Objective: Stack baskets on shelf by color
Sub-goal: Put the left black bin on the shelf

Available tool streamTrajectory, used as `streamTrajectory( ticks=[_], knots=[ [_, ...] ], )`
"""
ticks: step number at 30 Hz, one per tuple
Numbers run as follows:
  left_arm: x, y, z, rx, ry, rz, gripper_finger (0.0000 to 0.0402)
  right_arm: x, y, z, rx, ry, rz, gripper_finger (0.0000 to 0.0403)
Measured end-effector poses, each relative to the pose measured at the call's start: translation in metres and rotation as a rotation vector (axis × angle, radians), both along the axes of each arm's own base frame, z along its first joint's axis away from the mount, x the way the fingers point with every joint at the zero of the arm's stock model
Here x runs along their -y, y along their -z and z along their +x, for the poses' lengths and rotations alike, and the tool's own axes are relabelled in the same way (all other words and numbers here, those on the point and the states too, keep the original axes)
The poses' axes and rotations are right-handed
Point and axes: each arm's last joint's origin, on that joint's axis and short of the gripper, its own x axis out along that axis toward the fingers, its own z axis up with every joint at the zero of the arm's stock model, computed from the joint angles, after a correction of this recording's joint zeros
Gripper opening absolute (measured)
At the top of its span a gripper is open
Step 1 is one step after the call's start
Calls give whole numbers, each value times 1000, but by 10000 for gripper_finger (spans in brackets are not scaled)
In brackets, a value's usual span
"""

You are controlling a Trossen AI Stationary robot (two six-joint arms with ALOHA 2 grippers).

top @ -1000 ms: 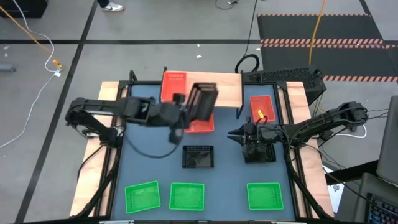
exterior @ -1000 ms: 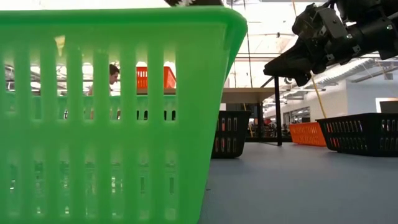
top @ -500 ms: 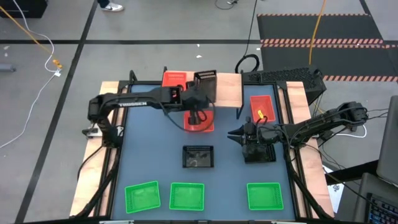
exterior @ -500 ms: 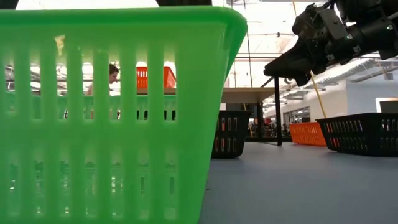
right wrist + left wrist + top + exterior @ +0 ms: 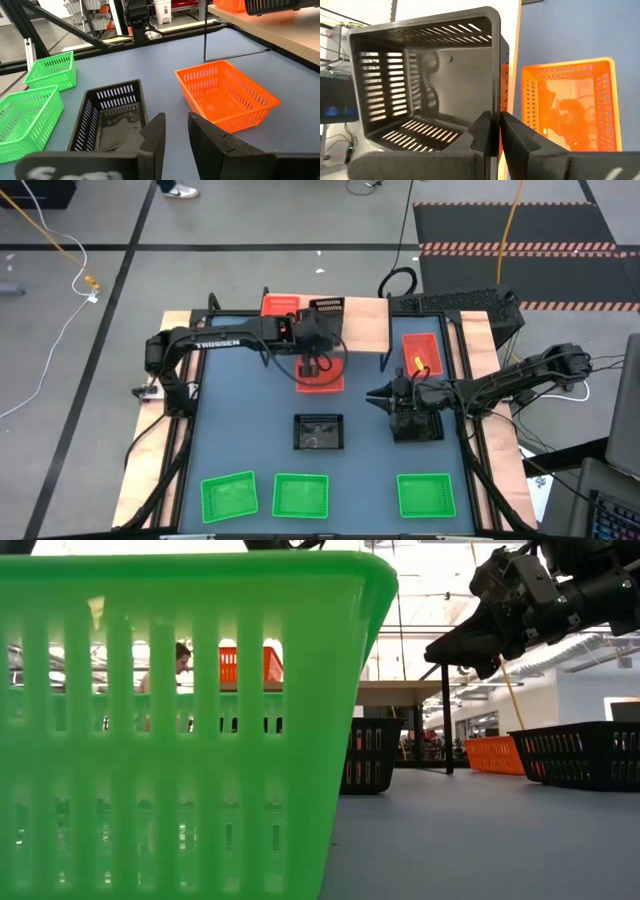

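My left gripper (image 5: 495,127) reaches over the shelf (image 5: 365,320), shut on a black basket (image 5: 327,307). That basket is beside a red basket (image 5: 280,307) on the plank. Whether its bottom rests on the plank, I cannot tell. Another red basket (image 5: 320,372) lies on the blue table just below the left arm. My right gripper (image 5: 175,130) hangs open above a second black basket (image 5: 107,120) at the table's right. My left gripper holds the black basket by the rim of its near side wall (image 5: 495,102), one finger inside the basket and one outside. The fingers slant down from the table's left side. The basket's open side is turned toward the wrist camera, over the shelf plank.
A third black basket (image 5: 319,432) sits mid-table, and a red basket (image 5: 422,355) lies at the right beyond the shelf's end. Three green baskets (image 5: 301,495) line the near edge; one (image 5: 180,720) fills the low view. A person shows in the room behind.
My left gripper has swung toward the table's far edge and down, carrying the black basket from above the table's red basket onto the shelf area next to the red one there. The basket has tipped lower. My right arm has kept still.
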Motion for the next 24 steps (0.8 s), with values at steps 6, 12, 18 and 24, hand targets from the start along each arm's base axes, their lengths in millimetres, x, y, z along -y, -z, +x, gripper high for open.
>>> streamTrajectory(
  ticks=[6,12,18,24],
  knots=[
    [-4,-1,0,28,-30,-26,35,0,-1,0,6,0,1,80],
    [-5,0,0,29,-37,-27,69,0,-1,0,6,1,1,80],
    [-7,-1,0,46,-49,-29,111,0,-1,0,7,2,2,80],
    [-7,-2,1,58,-51,-30,138,0,-1,0,7,4,4,80]
  ],
)
